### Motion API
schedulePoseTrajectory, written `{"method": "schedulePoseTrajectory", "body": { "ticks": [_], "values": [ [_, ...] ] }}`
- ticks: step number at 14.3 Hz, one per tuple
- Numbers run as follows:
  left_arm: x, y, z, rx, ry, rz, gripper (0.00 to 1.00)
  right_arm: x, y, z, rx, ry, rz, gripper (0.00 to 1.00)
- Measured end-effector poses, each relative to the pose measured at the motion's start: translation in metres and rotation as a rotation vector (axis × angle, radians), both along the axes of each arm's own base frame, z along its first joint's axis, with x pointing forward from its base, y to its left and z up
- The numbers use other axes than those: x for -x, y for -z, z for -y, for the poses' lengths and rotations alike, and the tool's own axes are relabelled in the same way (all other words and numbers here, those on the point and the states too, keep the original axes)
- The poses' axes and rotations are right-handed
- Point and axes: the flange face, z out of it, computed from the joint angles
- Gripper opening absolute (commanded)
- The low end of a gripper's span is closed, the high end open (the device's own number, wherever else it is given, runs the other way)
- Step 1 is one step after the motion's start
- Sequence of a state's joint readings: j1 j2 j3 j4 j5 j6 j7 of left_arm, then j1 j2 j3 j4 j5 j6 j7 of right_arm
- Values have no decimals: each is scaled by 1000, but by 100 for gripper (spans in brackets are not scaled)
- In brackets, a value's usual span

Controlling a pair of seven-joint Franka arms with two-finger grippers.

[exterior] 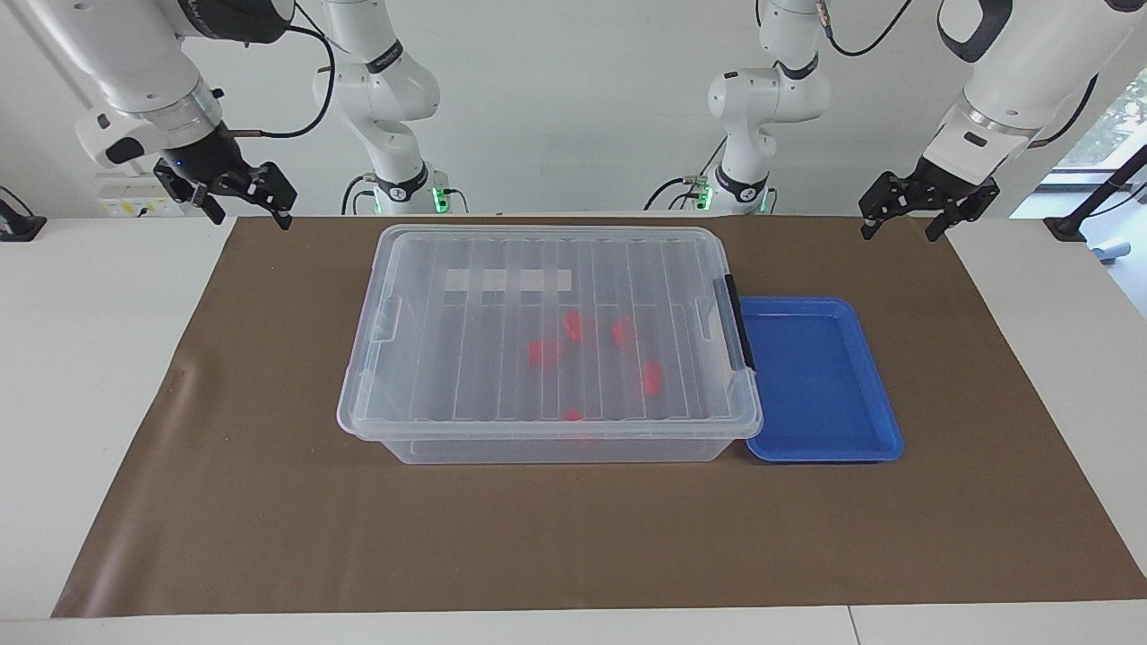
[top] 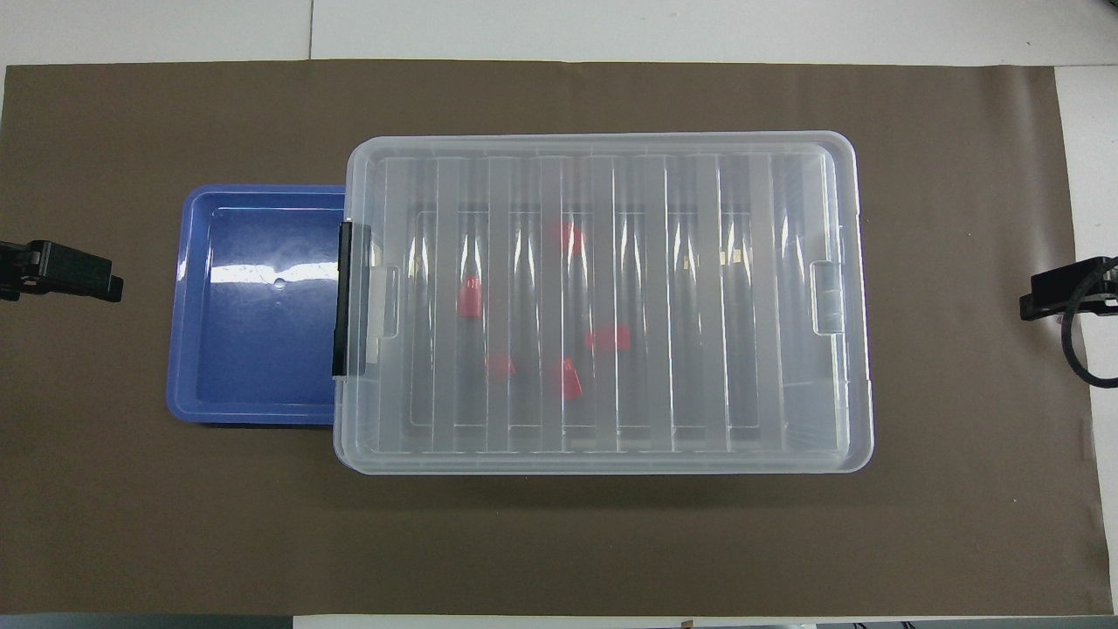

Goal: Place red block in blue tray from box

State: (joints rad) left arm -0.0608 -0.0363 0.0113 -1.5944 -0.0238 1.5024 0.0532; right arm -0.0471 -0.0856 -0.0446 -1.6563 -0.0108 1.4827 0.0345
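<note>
Still lidded: box (exterior: 548, 345) mid-mat, blue tray (exterior: 820, 381) touching its latch end, red blocks (exterior: 651, 378) sealed inside; left gripper (exterior: 927, 208) and right gripper (exterior: 235, 193) raised, fingers apart, idle; risk of lid snagging, shoving tray.

My way to the red blocks (exterior: 651, 377) is barred: the ribbed clear lid (exterior: 547, 322) lies shut over the box (exterior: 556, 443), its black latch (exterior: 740, 322) at the end toward my left arm. The blue tray (exterior: 883, 421) touches that end, its floor bare and open from above. The brown mat (exterior: 269, 502) lies bare around both. My left pincer (exterior: 927, 210) and right pincer (exterior: 237, 193) hang open above the table's (exterior: 81, 313) two ends, well apart from the box.
</note>
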Motion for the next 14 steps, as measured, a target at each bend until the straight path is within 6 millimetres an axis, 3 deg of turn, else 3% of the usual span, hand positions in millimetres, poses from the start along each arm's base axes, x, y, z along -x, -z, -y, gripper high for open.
{"method": "schedulePoseTrajectory", "body": {
  "ticks": [9,14],
  "values": [
    [0,-1,-3,0,-6,-2,100,0,2,-3,-16,-3,-4,100],
    [0,-4,-26,-2,-36,5,100,-11,16,-36,-15,-66,44,100]
  ]
}}
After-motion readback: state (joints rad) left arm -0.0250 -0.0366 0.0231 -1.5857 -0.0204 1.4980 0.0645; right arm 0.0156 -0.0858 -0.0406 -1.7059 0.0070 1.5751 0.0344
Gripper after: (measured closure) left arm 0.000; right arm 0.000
